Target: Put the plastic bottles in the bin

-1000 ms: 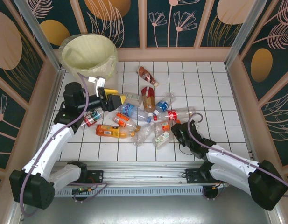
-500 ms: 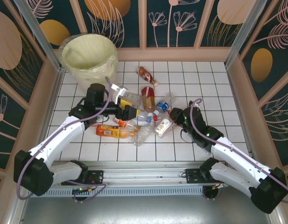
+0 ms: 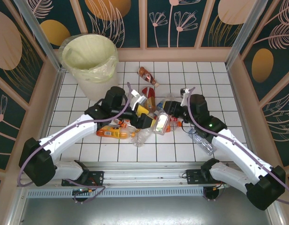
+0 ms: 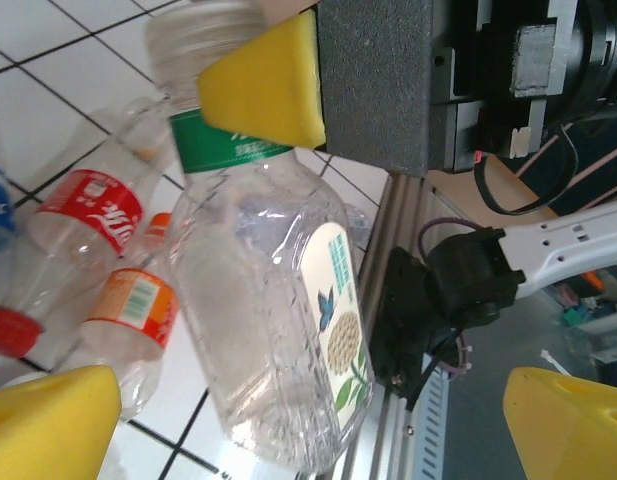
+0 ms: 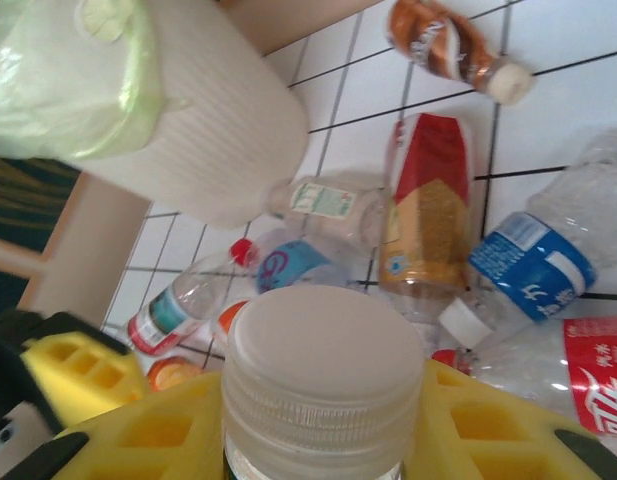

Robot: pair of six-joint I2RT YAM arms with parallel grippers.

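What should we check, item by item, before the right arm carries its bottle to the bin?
1. Right pincer shut on the green-labelled bottle at its neck: ok.
2. Bottle lifted off the other bottles: ok.
3. Left pincer open and holding nothing: ok.
4. Left pincer clear of the held bottle: not ok, it sits close beside it.
5. Way to the bin free: not ok, the left arm lies across it.
6. Bin upright, mouth open: ok.
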